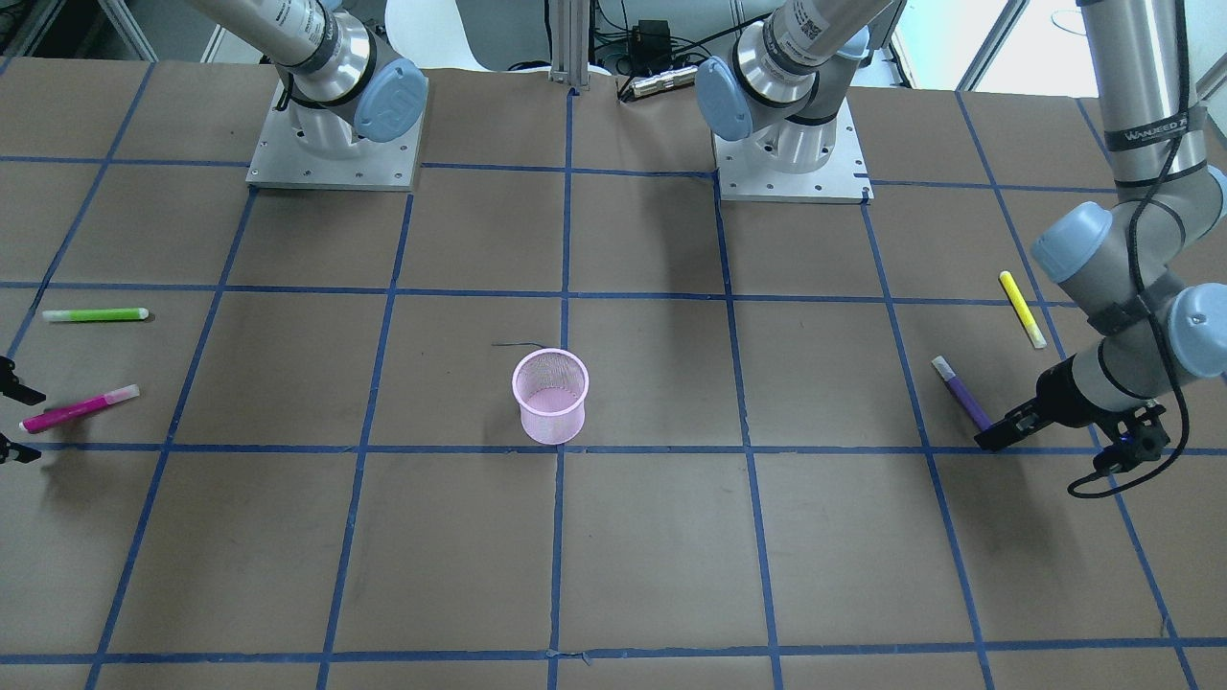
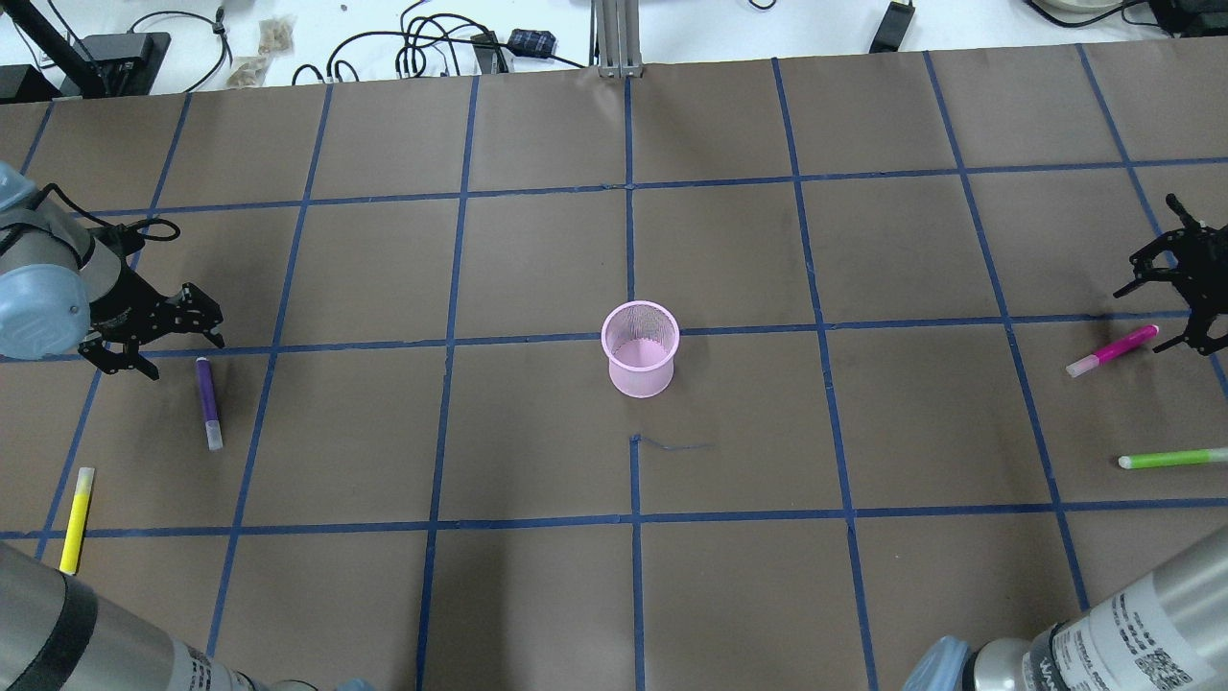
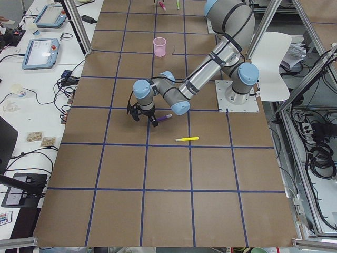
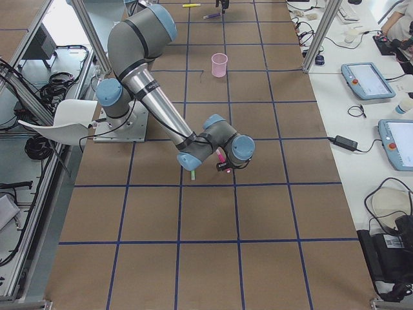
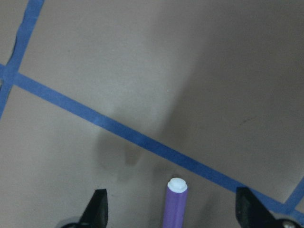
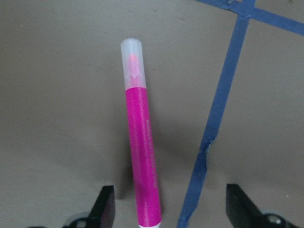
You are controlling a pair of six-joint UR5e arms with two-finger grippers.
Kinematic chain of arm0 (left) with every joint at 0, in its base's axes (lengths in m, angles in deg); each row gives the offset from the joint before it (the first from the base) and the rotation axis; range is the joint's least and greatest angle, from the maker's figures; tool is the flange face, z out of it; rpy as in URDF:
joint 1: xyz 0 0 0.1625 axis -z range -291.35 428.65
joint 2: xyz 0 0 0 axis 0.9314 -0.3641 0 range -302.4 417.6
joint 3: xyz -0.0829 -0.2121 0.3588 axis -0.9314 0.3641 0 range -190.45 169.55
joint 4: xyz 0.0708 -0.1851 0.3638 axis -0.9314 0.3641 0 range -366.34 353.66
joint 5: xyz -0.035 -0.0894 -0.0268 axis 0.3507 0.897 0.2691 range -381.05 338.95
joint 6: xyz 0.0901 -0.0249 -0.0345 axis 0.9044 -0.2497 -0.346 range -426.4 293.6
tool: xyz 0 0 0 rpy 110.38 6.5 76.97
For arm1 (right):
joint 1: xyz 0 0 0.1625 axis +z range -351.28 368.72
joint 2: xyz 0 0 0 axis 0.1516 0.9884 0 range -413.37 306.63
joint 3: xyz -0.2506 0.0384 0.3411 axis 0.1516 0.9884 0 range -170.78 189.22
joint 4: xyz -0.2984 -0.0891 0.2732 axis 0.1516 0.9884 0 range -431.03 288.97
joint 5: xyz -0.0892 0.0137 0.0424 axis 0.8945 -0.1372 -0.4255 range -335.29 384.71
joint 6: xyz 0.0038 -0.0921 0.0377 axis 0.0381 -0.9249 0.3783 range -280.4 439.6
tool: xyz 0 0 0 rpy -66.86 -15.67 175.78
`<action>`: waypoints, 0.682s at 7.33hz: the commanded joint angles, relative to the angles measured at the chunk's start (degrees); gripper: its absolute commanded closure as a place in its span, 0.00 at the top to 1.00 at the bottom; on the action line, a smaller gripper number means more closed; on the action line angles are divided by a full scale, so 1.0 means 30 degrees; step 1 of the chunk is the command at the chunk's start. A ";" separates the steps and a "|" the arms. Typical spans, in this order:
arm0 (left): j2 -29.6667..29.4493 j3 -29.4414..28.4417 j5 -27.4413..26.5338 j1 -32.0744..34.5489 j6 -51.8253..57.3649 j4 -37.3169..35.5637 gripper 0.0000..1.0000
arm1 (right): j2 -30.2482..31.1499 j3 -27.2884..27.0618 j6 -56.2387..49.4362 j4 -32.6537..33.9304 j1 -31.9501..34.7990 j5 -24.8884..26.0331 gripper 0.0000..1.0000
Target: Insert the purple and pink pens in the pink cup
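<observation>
Nothing inserted yet: pink cup [image 2: 641, 349] stands upright and empty at mid-table, with both target pens flat on the paper, well apart from it. Left gripper [image 2: 182, 353] is low over the end of the purple pen [image 2: 207, 401] and right gripper [image 2: 1146, 321] over the end of the pink pen [image 2: 1113, 350]. Both have jaws spread either side of the barrel and grip nothing. My read: pre-grasp, so both grasps, carries and drops remain.

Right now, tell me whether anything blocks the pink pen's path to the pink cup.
Nothing visible does. Bare table lies between the pink pen and the pink cup; the green pen lies off that line.
</observation>
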State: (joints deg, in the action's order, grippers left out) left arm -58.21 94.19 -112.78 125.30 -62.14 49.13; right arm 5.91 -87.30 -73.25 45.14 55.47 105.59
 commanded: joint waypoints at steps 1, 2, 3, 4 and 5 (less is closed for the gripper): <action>-0.0128 0.0071 -0.0070 0.0014 -0.0250 0.0052 0.83 | 0.0044 -0.0199 -0.0086 0.0122 0.0003 0.0024 0.65; -0.0129 0.0071 -0.0071 0.0014 -0.0221 0.0053 0.83 | 0.0074 -0.0199 -0.0115 0.0122 0.0003 0.0083 0.51; -0.0216 0.0071 -0.0013 0.0014 -0.0221 0.0053 0.72 | 0.0161 -0.0141 -0.0057 0.0180 -0.0026 0.0199 0.33; -0.0274 0.0071 -0.0012 0.0014 -0.0250 0.0053 0.61 | 0.0162 -0.0198 0.0031 0.0703 -0.0026 0.0258 0.19; -0.0275 0.0071 -0.0041 0.0014 -0.0221 0.0053 0.54 | 0.0162 -0.0199 0.0119 0.0824 -0.0026 0.0375 0.11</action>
State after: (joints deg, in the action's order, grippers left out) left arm -58.93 94.40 -112.85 125.34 -62.83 49.29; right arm 6.35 -87.85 -73.21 46.75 55.41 106.32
